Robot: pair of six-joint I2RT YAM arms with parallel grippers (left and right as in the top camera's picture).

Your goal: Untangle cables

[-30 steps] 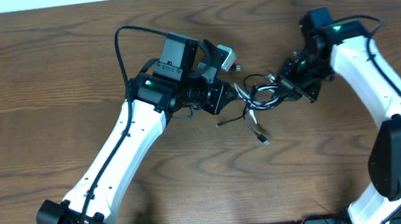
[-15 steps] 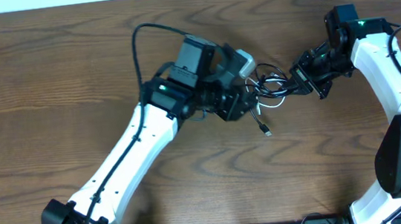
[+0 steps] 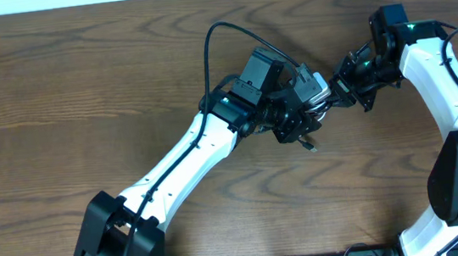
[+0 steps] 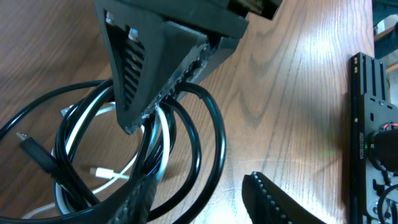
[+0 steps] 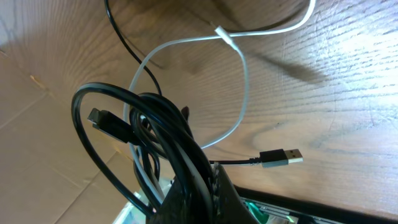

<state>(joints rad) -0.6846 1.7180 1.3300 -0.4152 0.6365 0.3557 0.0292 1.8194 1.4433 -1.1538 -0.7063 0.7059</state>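
Observation:
The cables are a bundle of black loops (image 4: 219,134) with a white cord (image 5: 244,81) threaded through them. My right gripper (image 5: 208,186) is shut on the black strands (image 5: 180,143) and holds the bundle well above the table. A black USB plug (image 5: 283,157) hangs free beside it. In the overhead view my left gripper (image 3: 310,124) sits right against my right gripper (image 3: 338,95), and the bundle between them is mostly hidden. My left gripper (image 4: 205,208) is open. Black loops run across the gap between its fingers, and its left finger (image 4: 134,202) touches them. A white plug (image 4: 102,172) lies inside the loops.
A loose plug end (image 3: 307,144) hangs above the wooden table (image 3: 55,95) just below the left gripper. The black rail (image 4: 370,124) along the table's front edge shows in the left wrist view. The left arm's own thick black wire (image 3: 228,34) arcs above it.
My left arm has swung right, up to the bundle, and its jaws have opened from nearly shut. My right gripper shifted slightly right with the cables, then held still.

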